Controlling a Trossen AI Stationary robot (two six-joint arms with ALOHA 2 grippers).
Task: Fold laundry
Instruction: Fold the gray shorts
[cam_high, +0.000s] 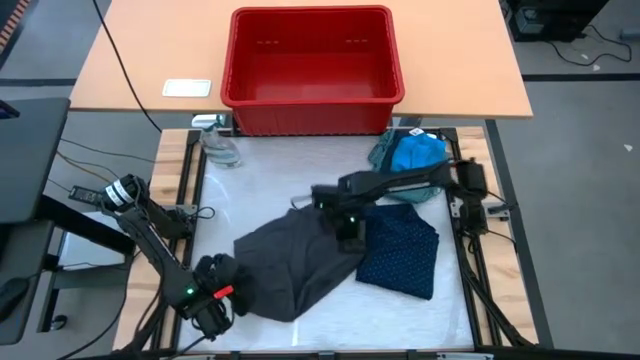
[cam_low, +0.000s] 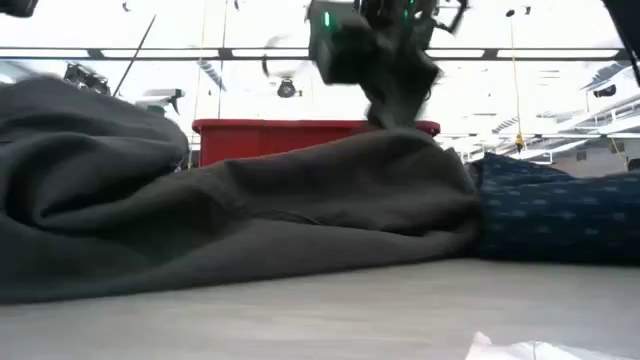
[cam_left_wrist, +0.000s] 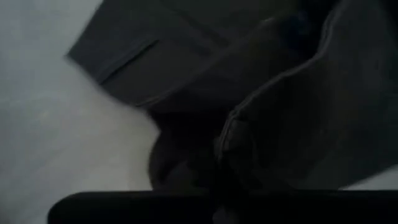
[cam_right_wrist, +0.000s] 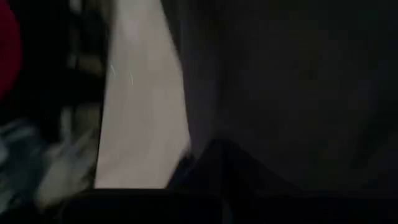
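Because the charcoal-grey garment (cam_high: 290, 262) mid-table is soft and limp, you should hold edges, not bulk: your left gripper (cam_high: 212, 297) and right gripper (cam_high: 349, 232) are both clamped on it.

The large charcoal-grey garment (cam_high: 290, 268) is spread mid-table, gripped by the left gripper (cam_high: 215, 296) and right gripper (cam_high: 347, 238); the navy dotted piece (cam_high: 400, 250) is beside it.

Both end effectors, left (cam_high: 213, 300) and right (cam_high: 347, 228), are clamped closed.
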